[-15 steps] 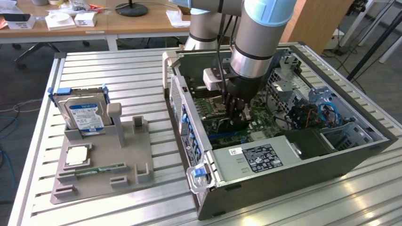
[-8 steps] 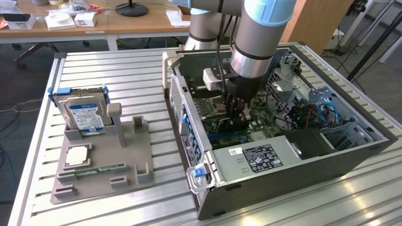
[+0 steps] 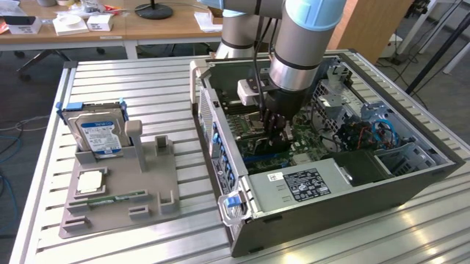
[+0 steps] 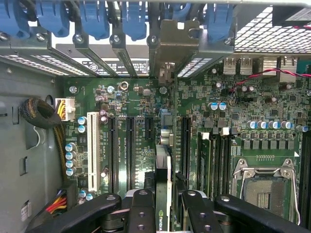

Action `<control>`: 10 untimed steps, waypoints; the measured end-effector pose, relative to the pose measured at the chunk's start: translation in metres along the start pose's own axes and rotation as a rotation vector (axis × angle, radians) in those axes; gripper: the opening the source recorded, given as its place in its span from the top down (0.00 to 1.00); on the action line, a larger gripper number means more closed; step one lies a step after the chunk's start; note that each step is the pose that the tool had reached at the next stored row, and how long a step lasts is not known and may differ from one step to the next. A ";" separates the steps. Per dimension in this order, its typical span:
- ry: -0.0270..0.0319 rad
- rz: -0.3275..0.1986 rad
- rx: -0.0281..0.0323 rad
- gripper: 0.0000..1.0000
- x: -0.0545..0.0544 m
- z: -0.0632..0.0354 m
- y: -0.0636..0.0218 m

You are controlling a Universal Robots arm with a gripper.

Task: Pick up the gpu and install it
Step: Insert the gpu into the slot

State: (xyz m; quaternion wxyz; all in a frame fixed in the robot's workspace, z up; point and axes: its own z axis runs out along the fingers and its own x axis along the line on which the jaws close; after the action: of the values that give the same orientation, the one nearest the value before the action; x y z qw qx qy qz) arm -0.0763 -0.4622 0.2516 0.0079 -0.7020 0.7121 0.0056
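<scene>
So you're well past the pickup part: your hand (image 4: pixel 163 204) is already down inside the open computer case (image 3: pixel 411 181), and in the wrist view you can see the gpu (image 4: pixel 163 184) pinched edge-on between the two black fingers (image 4: pixel 142 208), a thin card with a logo on its near edge. It's hanging right over the motherboard (image 4: pixel 243 111), lined up roughly with the long black expansion slots (image 4: pixel 130 150) next to the white slot (image 4: pixel 92 150), and its metal bracket end seems to reach toward the rear slot covers (image 4: pixel 170 43). I'd say it's not seated yet, though I can't tell for sure whether the bottom edge is touching a slot. Over on the counter (image 3: pixel 147 77) at the exterior view's left, the grey parts holder (image 3: pixel 140 192) has the hard drive (image 3: pixel 99 135), a cpu (image 3: pixel 89 181) and the memory stick (image 3: pixel 118 197) sitting in it.
</scene>
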 end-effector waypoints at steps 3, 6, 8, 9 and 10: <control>0.0000 0.000 0.0000 0.74 -0.001 0.0000 0.0000; 0.0000 0.000 0.0000 0.74 -0.001 0.0000 0.0000; 0.0000 0.000 0.0000 0.74 -0.001 0.0000 0.0000; 0.0000 0.000 0.0000 0.74 -0.001 0.0000 0.0000; 0.0001 0.000 0.0000 0.74 -0.001 0.0001 0.0000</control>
State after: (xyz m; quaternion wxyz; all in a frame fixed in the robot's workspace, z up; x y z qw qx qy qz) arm -0.0763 -0.4616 0.2515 0.0079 -0.7020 0.7121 0.0056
